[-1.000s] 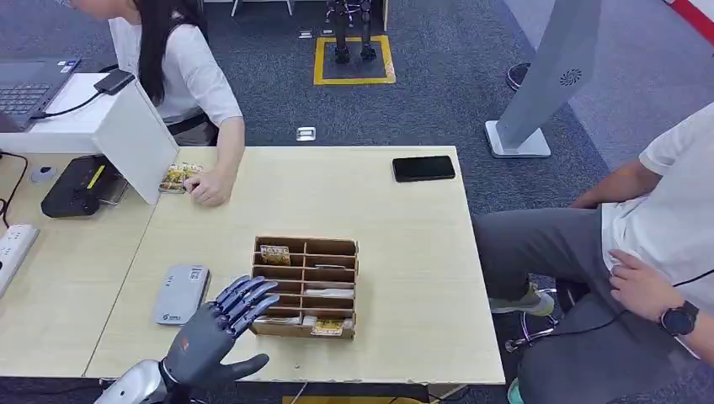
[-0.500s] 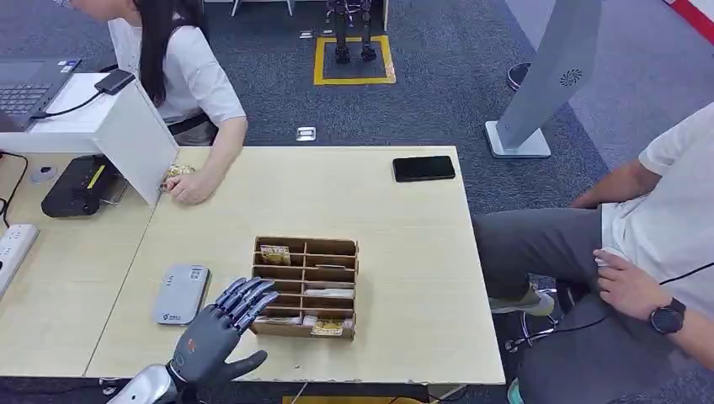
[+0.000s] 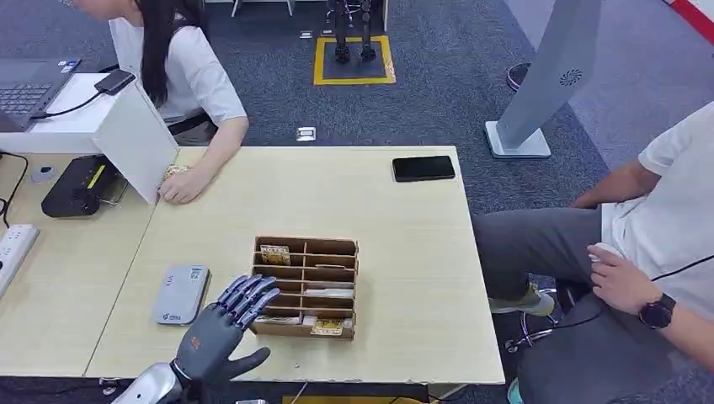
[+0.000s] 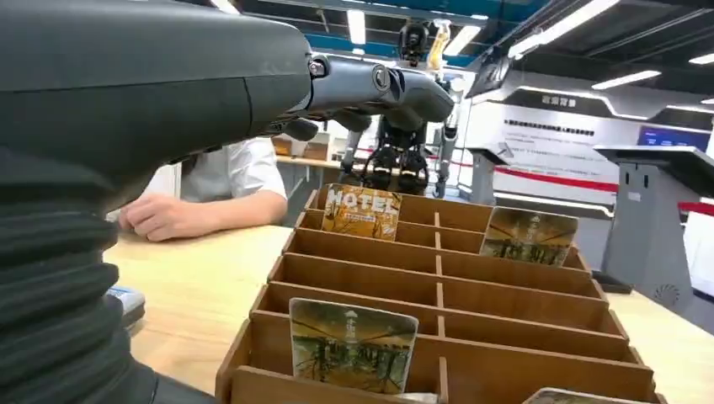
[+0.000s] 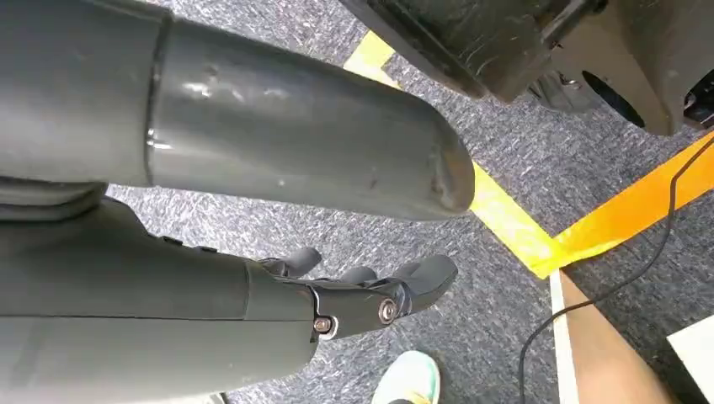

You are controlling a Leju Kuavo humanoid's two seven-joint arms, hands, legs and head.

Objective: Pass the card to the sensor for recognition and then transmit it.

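- Pale wooden table [image 3: 396, 227] spreads out in front of me, standing on dark grey carpet [image 3: 438, 101] with a yellow-taped square far behind.
- Nearest, at the near left edge of the table, my left hand [image 3: 217, 331] hovers palm down with its fingers [image 3: 249, 295] stretched forward and slightly fanned, thumb out to the right, holding nothing.
- My fingertips reach the near left corner of the wooden card box [image 3: 306, 285]; whether they touch it I cannot tell.
- In my left wrist view the fingers [image 4: 383, 84] lie above the box's [image 4: 438, 311] rows, apart from the cards below.
- One card [image 4: 353, 344] stands in the near row, just under my hand; another card marked HOTEL [image 4: 362, 211] stands in the far left slot.
- Just left of my hand, the grey sensor [image 3: 180, 294] lies flat on the table.
- My right hand [image 5: 354, 299] hangs low over the carpet, fingers stretched open with nothing in them.
- Right of the table a seated person [image 3: 640, 252] rests a hand on a lap.
- At the far right edge of the table lies a black phone [image 3: 423, 168].
- Far left, a person in white [image 3: 181, 67] rests a hand [image 3: 183, 187] on a card at the table's corner.
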